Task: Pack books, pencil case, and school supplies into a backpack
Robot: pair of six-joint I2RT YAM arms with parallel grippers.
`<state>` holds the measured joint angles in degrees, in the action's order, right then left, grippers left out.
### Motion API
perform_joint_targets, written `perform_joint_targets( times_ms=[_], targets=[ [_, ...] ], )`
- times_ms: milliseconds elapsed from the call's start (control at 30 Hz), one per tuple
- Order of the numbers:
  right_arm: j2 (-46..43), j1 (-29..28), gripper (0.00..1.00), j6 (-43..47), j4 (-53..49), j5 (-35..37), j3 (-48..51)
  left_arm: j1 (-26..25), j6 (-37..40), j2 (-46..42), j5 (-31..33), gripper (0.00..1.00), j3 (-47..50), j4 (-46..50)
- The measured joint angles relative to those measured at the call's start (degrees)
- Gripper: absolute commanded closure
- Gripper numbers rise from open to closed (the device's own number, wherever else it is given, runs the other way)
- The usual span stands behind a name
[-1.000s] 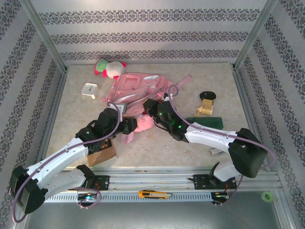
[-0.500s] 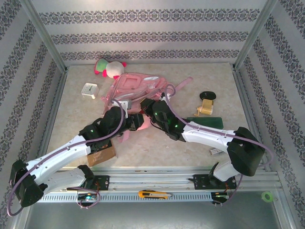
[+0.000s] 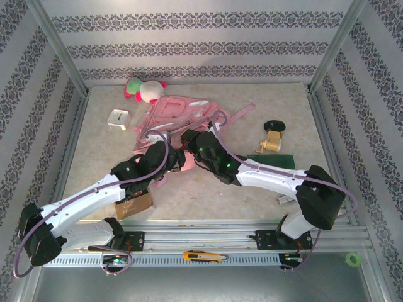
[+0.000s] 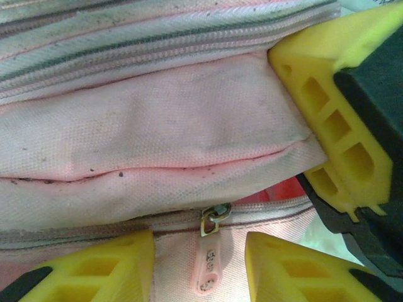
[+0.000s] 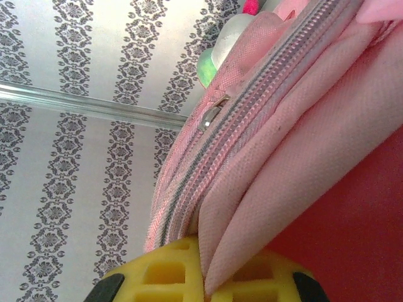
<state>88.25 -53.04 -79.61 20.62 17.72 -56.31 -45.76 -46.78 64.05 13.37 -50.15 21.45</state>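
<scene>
backpack: pink backpack lies flat at the middle of the table, far half, straps trailing to the right; both arms meet at its near edge.
left gripper: left gripper sits at a zipped seam, its yellow fingers spread apart. The zip pull hangs in the gap, touched by neither finger.
right gripper: right gripper is just beside the left one. Its fingers are pressed together on a fold of backpack fabric, which rises between them. One of its fingers presses the same pocket corner in the left wrist view.
book: brown book lies near the front edge, left side, partly under the left arm.
pencil case: dark green pencil case lies right of the backpack, beside the right forearm.
supplies: pale bar lies near the right arm's base; yellow-and-black piece lies on the front rail.
other: plush toy touches the backpack's far left corner; white clock cube lies to the left.
</scene>
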Motion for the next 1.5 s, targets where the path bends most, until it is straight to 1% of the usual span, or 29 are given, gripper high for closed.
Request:
perform_joint_targets(
  times_ms=[100, 167, 333, 400, 633, 767, 867, 967, 1067, 1200, 1367, 1500],
  targets=[
    [0.1, -0.1, 1.0, 0.0, -0.3, -0.2, 0.0, 0.0, -0.2, 1.3, 0.3, 0.62, 0.0, 0.0],
    [0.1, -0.1, 1.0, 0.0, -0.8, -0.2, 0.0, 0.0, -0.3, 2.3, 0.5, 0.67, 0.0, 0.0],
    [0.1, -0.1, 1.0, 0.3, -2.1, -0.5, -0.4, 0.0, -0.5, 3.7, 0.9, 0.94, 0.0, 0.4],
    [0.1, -0.1, 1.0, 0.5, -2.3, -0.6, -0.7, 0.0, -1.0, 3.7, 0.9, 1.0, 0.0, 0.5],
    [0.0, -0.1, 1.0, 0.5, -2.5, -0.9, -0.7, 0.0, -1.2, 1.8, 1.7, 1.0, 0.0, 2.1],
    [-0.5, 1.0, 1.0, 0.9, -2.6, -3.3, -0.6, 0.0, -1.0, 0.3, 2.5, 1.0, 0.0, 4.0],
    [-1.5, 3.3, 1.0, 2.0, -3.3, -7.3, -0.3, 0.1, -0.4, -1.3, 3.1, 1.0, 0.0, 5.9],
    [-3.4, 7.2, 1.0, 2.2, -3.6, -13.4, 0.9, 0.4, 0.3, -3.7, 3.3, 1.0, 0.1, 7.3],
    [-4.9, 11.6, 1.0, 2.5, -3.7, -20.1, 2.0, 1.2, 1.7, -6.1, 3.4, 1.0, 0.7, 8.3],
    [-5.2, 17.0, 1.0, 3.1, -3.7, -31.5, 2.4, 3.1, 4.7, -7.8, 2.8, 1.0, 1.9, 9.1],
    [-6.1, 24.1, 1.0, 3.3, -4.1, -45.0, 2.9, 7.6, 9.5, -9.7, 0.0, 1.0, 3.5, 9.1],
    [-7.0, 29.4, 1.0, 3.5, -4.4, -56.6, 2.9, 10.6, 13.7, -13.0, -5.7, 1.0, 6.4, 6.1]
  ],
)
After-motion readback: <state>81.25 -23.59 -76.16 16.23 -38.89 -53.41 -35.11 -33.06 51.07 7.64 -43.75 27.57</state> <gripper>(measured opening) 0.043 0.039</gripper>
